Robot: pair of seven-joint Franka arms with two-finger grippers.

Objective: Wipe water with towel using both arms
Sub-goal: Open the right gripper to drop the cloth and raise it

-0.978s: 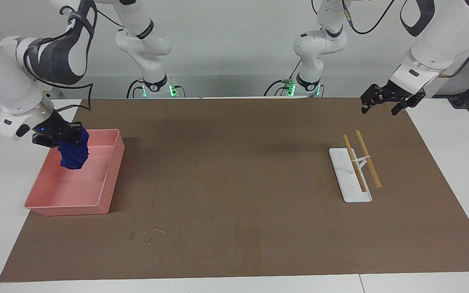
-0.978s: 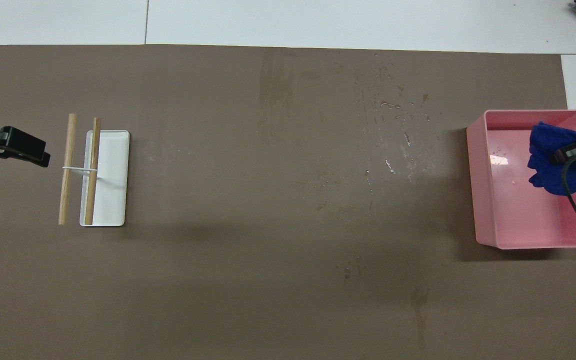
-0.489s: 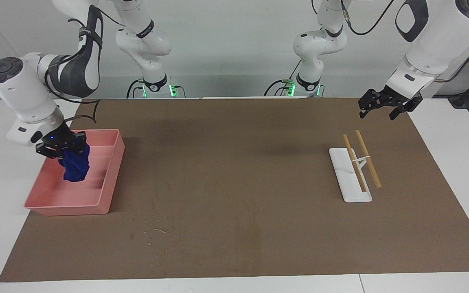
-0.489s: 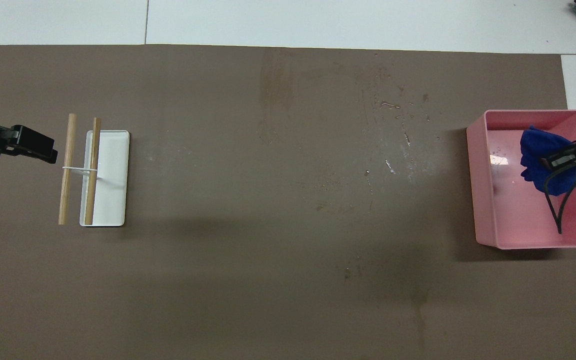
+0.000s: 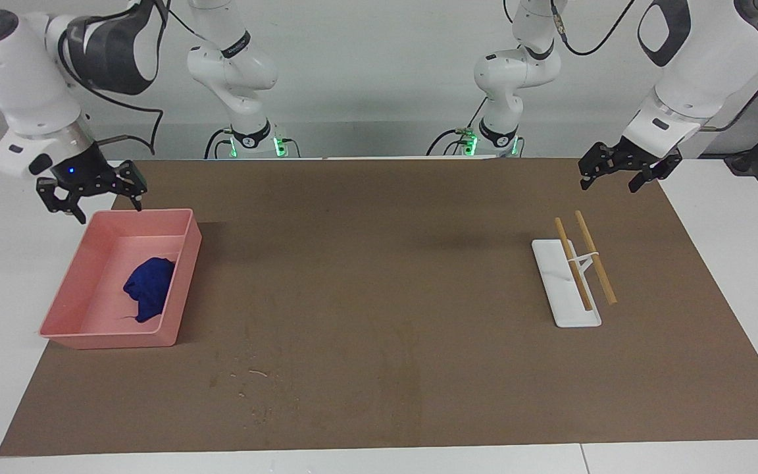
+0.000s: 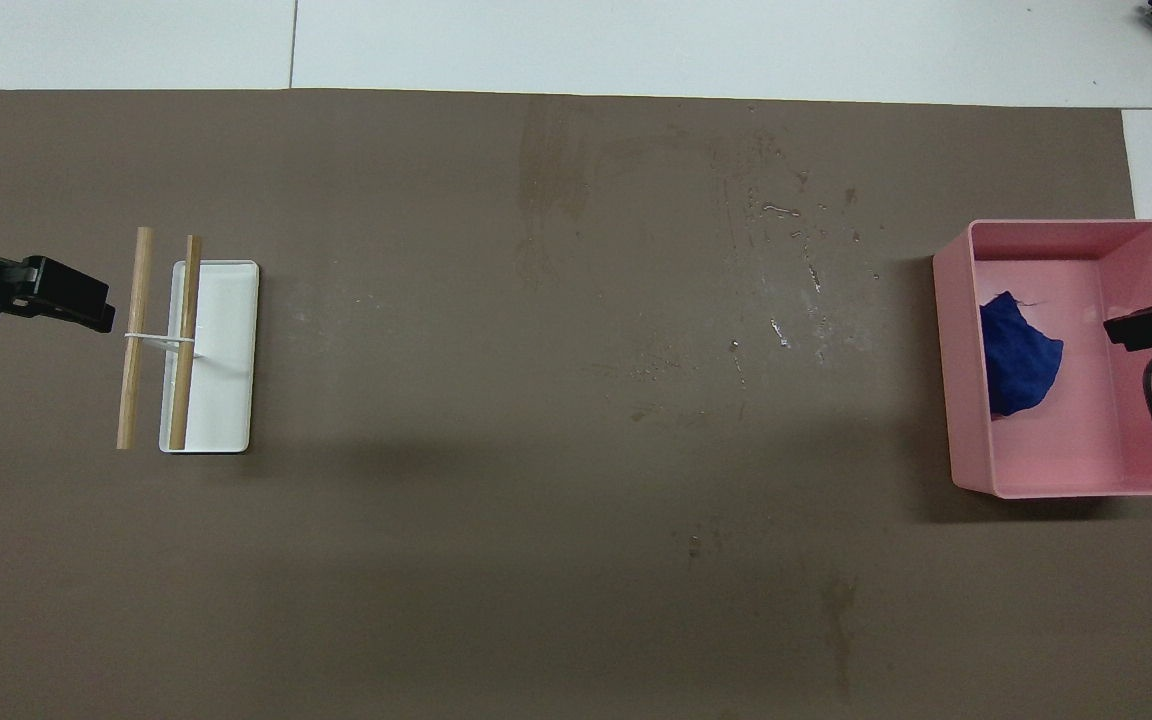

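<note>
The blue towel lies in a lump on the floor of the pink bin; it also shows in the overhead view. My right gripper is open and empty, raised over the bin's rim, apart from the towel; its tip shows in the overhead view. The water is a faint speckled damp patch on the brown mat, farther from the robots than the bin, and it shows in the overhead view. My left gripper is open and empty in the air beside the white tray.
The pink bin stands at the right arm's end of the mat. A white tray with two wooden sticks tied across it sits toward the left arm's end, also in the overhead view.
My right gripper has opened and let the towel drop into the pink bin, then risen off it. The left gripper has barely moved.
</note>
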